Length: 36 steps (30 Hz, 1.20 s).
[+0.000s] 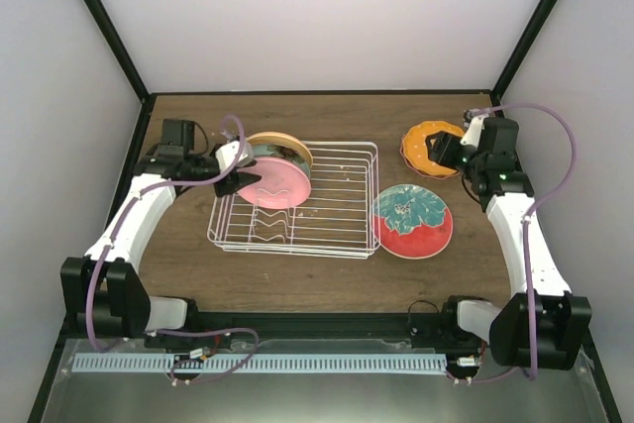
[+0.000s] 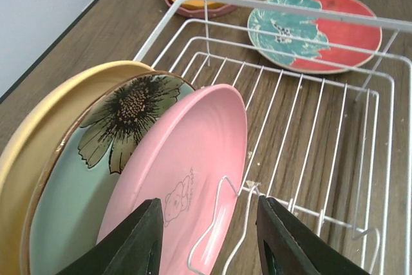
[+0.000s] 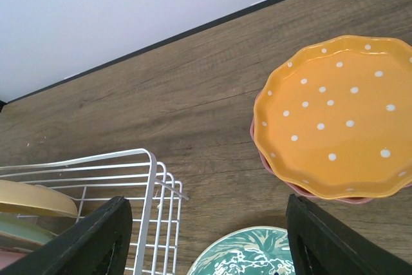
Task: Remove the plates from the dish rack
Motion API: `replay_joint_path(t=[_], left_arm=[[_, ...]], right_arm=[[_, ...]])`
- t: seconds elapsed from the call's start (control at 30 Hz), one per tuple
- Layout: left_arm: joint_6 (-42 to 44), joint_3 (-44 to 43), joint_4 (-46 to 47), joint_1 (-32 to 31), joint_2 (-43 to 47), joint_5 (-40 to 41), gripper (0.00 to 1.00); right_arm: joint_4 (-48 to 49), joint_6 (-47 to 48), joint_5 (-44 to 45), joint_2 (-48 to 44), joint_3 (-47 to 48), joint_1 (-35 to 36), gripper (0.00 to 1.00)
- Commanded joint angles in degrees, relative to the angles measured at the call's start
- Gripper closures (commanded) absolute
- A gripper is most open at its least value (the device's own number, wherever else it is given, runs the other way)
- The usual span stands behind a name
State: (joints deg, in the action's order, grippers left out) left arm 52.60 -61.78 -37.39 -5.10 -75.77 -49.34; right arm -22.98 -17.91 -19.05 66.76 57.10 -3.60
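Plain pink round plate point(image 2: 187, 178) stands on edge at the left end of the white wire dish rack point(image 1: 342, 195), beside a teal flowered plate point(image 2: 96, 159) and a pale yellow plate point(image 2: 45, 140). Left gripper point(image 2: 206, 223), arm bent inward, is released at the pink plate's rim. Right gripper point(image 3: 212, 223), also released, hovers beside the orange dotted scalloped plate point(image 3: 335, 114) at upper right.

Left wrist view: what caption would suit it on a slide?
Open left gripper faces the pink plate standing in the white dish rack.

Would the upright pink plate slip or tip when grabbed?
Likely stiff: the pink plate keeps its round shape. Its glossy face looks slippery. Standing on edge beside the teal plate, it might roll or tip once freed.
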Motion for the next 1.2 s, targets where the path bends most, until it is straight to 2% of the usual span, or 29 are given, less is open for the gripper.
replay_joint_path(t=[0.0,0.3,0.67,0.97,1.17], left_arm=[[5.7,-0.2,3.1,-0.8,-1.6,2.0,0.57],[6.3,0.4,7.6,-1.1,-0.7,4.0,0.54],[9.9,2.2,9.1,-1.6,-3.4,4.7,0.56],[8.2,3.1,12.5,-2.4,-6.6,6.2,0.69],[6.3,2.4,12.9,-2.6,-6.4,6.8,0.96]], right_arm=[[0.2,0.6,0.1,-2.9,-1.6,0.4,0.33],[-1.1,-0.2,1.0,-6.0,-3.8,0.4,0.32],[-1.9,-0.8,1.6,-7.5,-3.3,0.4,0.32],[-3.1,-0.3,2.0,-8.8,-3.9,0.4,0.32],[-3.0,-0.4,1.7,-9.0,-4.3,0.4,0.32]])
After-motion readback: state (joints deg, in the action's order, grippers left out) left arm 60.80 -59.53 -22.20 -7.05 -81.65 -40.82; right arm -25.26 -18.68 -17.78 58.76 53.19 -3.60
